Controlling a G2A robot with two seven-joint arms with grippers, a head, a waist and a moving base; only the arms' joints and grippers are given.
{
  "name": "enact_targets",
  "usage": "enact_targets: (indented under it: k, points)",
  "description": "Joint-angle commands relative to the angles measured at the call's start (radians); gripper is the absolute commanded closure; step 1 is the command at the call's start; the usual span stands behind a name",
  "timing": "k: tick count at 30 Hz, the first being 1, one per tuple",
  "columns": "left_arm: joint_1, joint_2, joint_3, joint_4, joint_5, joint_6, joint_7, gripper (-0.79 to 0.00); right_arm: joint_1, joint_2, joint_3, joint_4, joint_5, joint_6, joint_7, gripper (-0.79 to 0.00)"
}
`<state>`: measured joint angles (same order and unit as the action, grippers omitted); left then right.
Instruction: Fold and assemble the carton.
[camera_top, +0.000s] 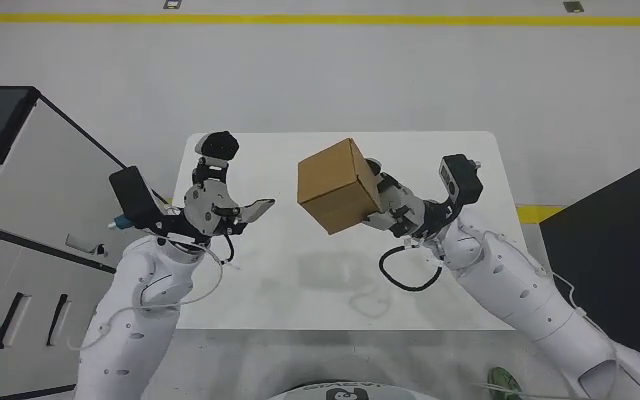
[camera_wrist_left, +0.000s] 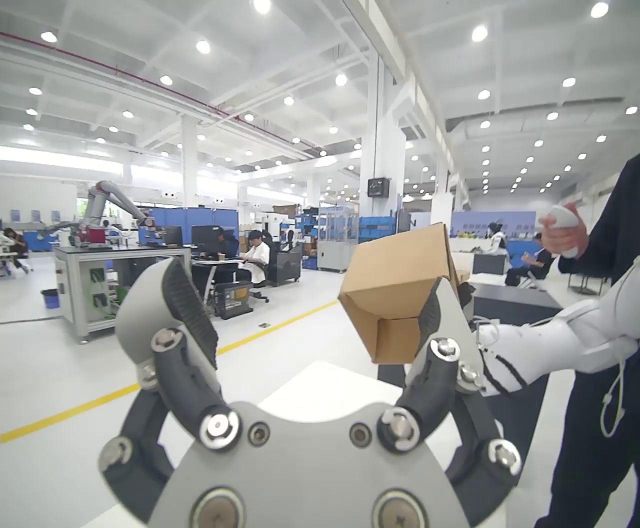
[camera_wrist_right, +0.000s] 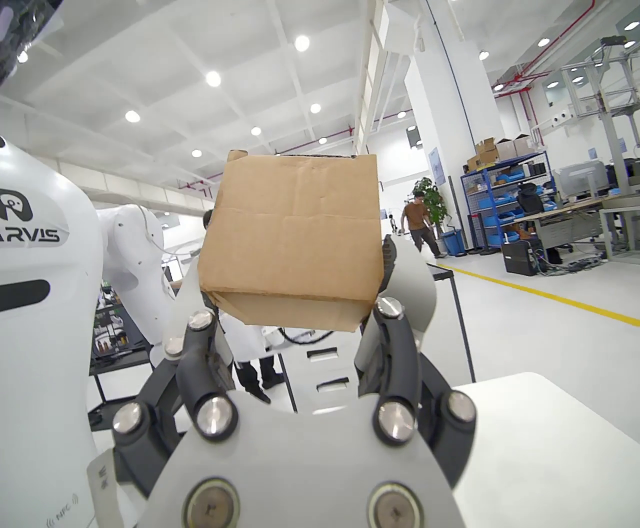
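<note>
Our right jaws are closed on the carton (camera_top: 340, 185) and hold it up over the white desk (camera_top: 300, 290). Our left jaws are wide open, empty. The carton looks light and bendy (thin cardboard), so we should pinch its stiff edges.

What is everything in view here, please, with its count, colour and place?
brown cardboard carton: one, brown, box-shaped, held up above the table.
white rectangular table: one, white, beneath both arms.
yellow floor line: one, yellow, across the floor beyond the table.
left gripper: one, grey and black, jaws open, beside the carton, not touching it.
right gripper: one, grey and black, jaws clamped on the carton's end.
</note>
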<state>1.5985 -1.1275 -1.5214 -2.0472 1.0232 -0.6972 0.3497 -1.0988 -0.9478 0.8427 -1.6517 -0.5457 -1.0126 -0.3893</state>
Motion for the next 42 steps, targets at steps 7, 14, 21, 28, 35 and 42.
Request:
enact_targets:
  k: [7,14,21,28,35,42]
  points:
    - [0.036,0.022,-0.167,-0.056,0.088,-0.107,-0.126,-0.785,-0.035,0.027,0.086,-0.053,0.008,0.0,0.138,0.0]
    - [0.036,0.022,-0.167,-0.056,0.088,-0.107,-0.126,-0.785,-0.013,0.031,0.091,-0.078,-0.079,0.013,0.235,0.0]
    - [0.036,0.022,-0.167,-0.056,0.088,-0.107,-0.126,-0.785,0.039,0.048,0.202,-0.193,-0.165,0.0,0.346,0.0]
    - [0.036,0.022,-0.167,-0.056,0.088,-0.107,-0.126,-0.785,0.065,0.064,0.287,-0.271,-0.188,0.0,0.393,0.0]
    - [0.03,0.031,-0.244,-0.069,0.109,-0.157,-0.137,-0.785,0.068,0.065,0.291,-0.273,-0.19,0.0,0.397,0.0]
    - [0.073,0.052,-0.424,-0.061,0.055,-0.315,-0.173,-0.785,0.068,0.065,0.291,-0.273,-0.19,0.0,0.397,0.0]
